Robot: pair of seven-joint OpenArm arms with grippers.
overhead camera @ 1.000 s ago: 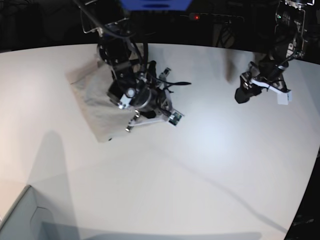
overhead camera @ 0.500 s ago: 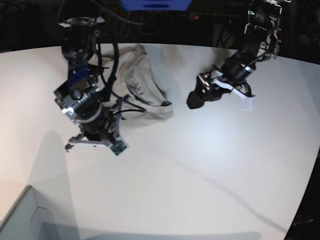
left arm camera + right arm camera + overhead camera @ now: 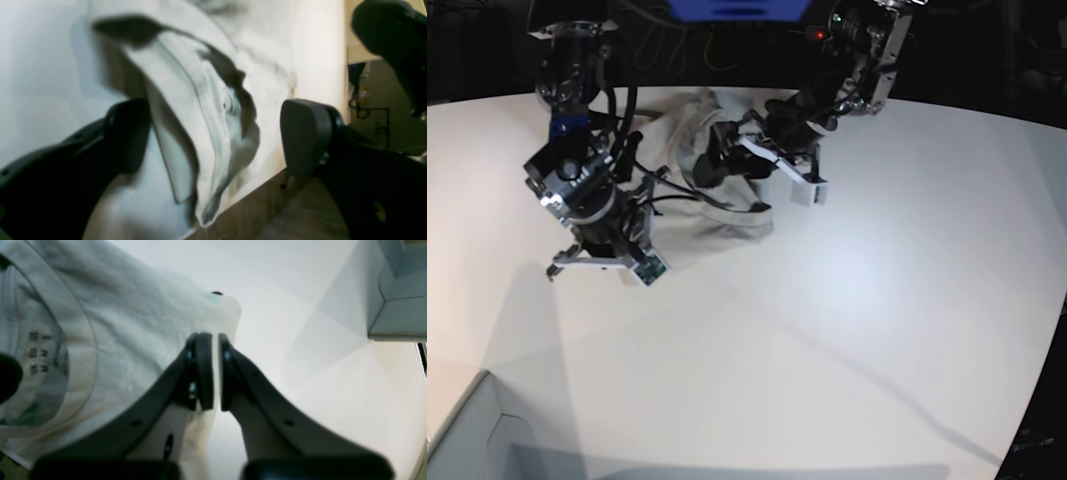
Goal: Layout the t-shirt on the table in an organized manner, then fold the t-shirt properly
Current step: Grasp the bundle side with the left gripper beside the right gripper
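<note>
The light grey-beige t-shirt (image 3: 727,205) lies bunched near the far edge of the white table (image 3: 847,330). In the right wrist view its neckline and label show at the left, on the t-shirt (image 3: 110,333). My right gripper (image 3: 214,370) is shut, and the cloth's edge runs into its closed jaws. From the base view that right gripper (image 3: 617,240) sits at the shirt's front left. My left gripper (image 3: 217,136) is open, with a raised fold of the t-shirt (image 3: 186,100) between its fingers (image 3: 303,136). In the base view the left gripper (image 3: 712,165) is at the shirt's right side.
The table's far edge (image 3: 267,186) runs just past the shirt, and a fold hangs slightly over it. A pale box corner (image 3: 467,440) stands at the front left, also seen in the right wrist view as a box (image 3: 397,306).
My left arm has swung left across the table to the shirt and opened its jaws. My right arm has pulled front-left, and the flat folded shirt has opened into a bunched heap.
</note>
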